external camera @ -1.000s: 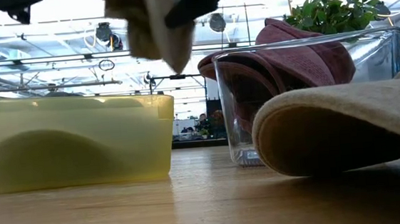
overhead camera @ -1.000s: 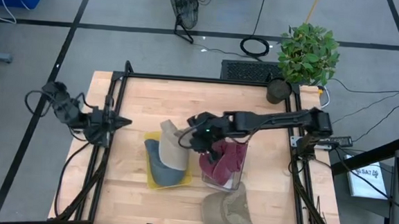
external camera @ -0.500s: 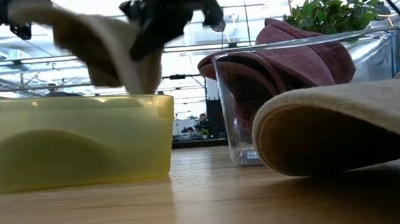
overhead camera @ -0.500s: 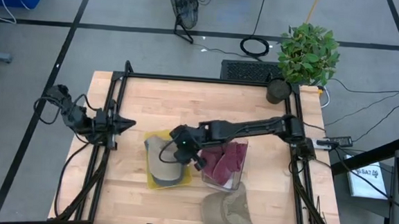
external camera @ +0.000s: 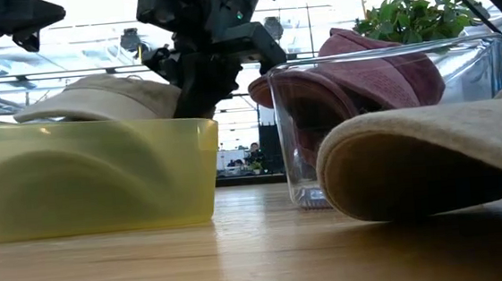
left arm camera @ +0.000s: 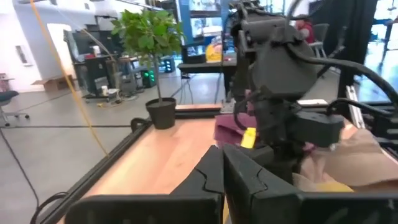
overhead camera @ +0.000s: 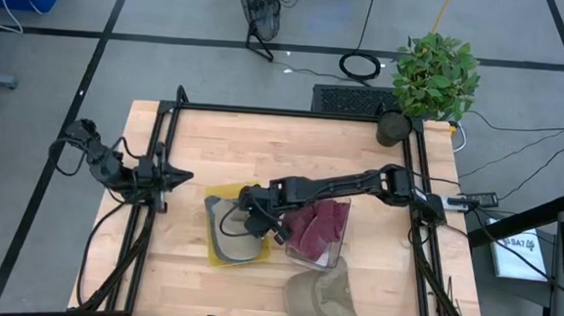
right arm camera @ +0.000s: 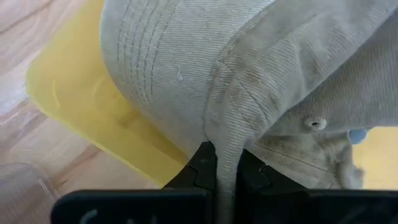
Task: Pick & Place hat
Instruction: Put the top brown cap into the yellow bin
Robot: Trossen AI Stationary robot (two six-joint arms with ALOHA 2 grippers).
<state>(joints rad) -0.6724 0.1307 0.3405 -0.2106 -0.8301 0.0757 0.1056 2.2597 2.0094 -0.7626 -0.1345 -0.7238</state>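
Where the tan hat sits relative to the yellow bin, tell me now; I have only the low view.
Observer: From above, the tan hat lies inside the yellow bin, with the right gripper over it.
Operator: Report the grip.
Observer: The right wrist view shows the fingers shut on a fold of the hat's fabric.
Operator: Give me the left arm.
Observer: The left gripper waits shut at the left side of the table, apart from the bin.
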